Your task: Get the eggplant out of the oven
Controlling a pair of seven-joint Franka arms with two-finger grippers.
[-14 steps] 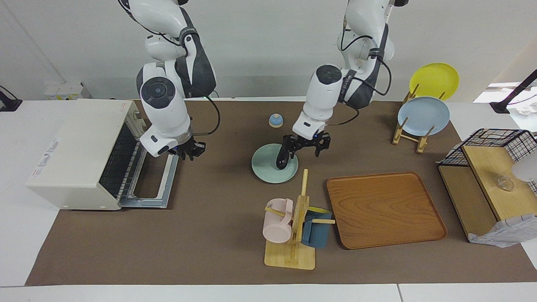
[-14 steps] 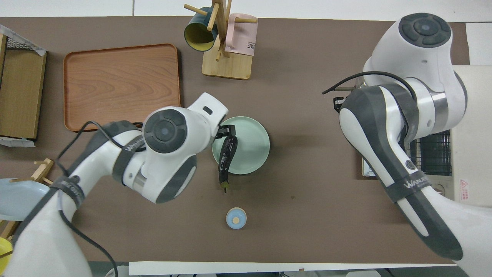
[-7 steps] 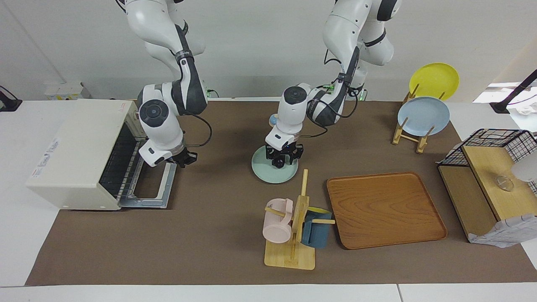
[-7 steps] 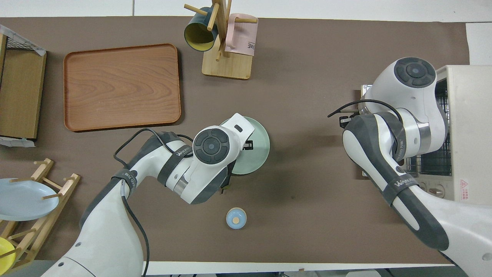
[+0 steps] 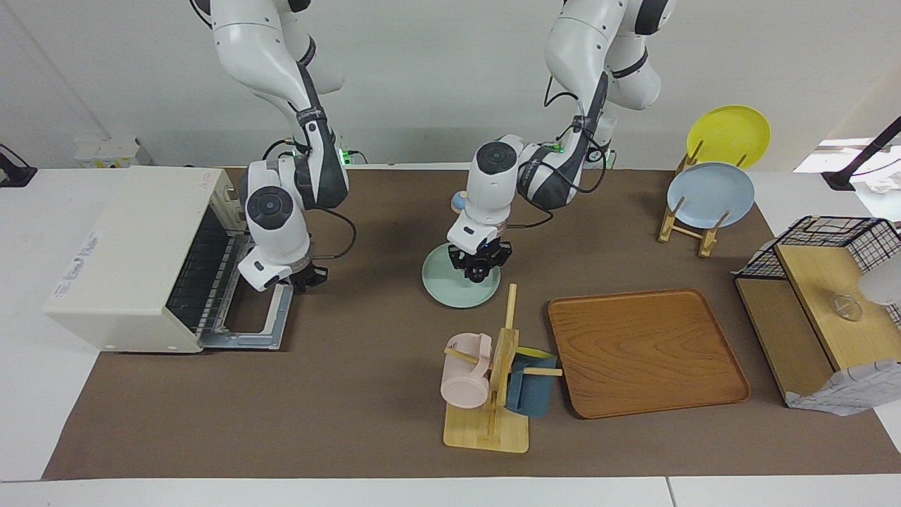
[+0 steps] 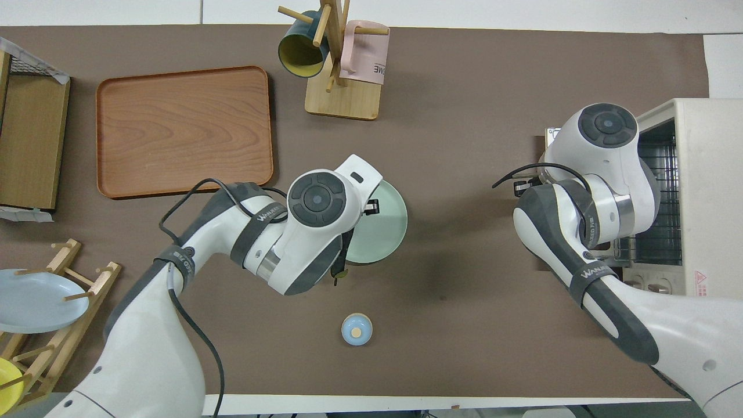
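Note:
The eggplant (image 5: 480, 273) is dark and glossy and is held just over the pale green plate (image 5: 442, 285) mid-table. My left gripper (image 5: 481, 265) is down over the plate with the eggplant in its grasp. In the overhead view my left hand covers most of the eggplant; only its stem end (image 6: 338, 269) sticks out past the plate's rim (image 6: 390, 232) on the robots' side. The cream oven (image 5: 134, 246) stands at the right arm's end, door (image 5: 276, 318) folded down, wire rack bare. My right gripper (image 5: 304, 277) hangs over the open door.
A small blue bell (image 6: 356, 329) sits nearer to the robots than the plate. A mug rack (image 5: 493, 394) and a wooden tray (image 5: 647, 352) lie farther out. A plate rack (image 5: 707, 201) and a wooden shelf with a wire basket (image 5: 816, 282) stand at the left arm's end.
My left arm has come down and taken the eggplant off the green plate and stays low over it. My right gripper has dropped lower over the oven door.

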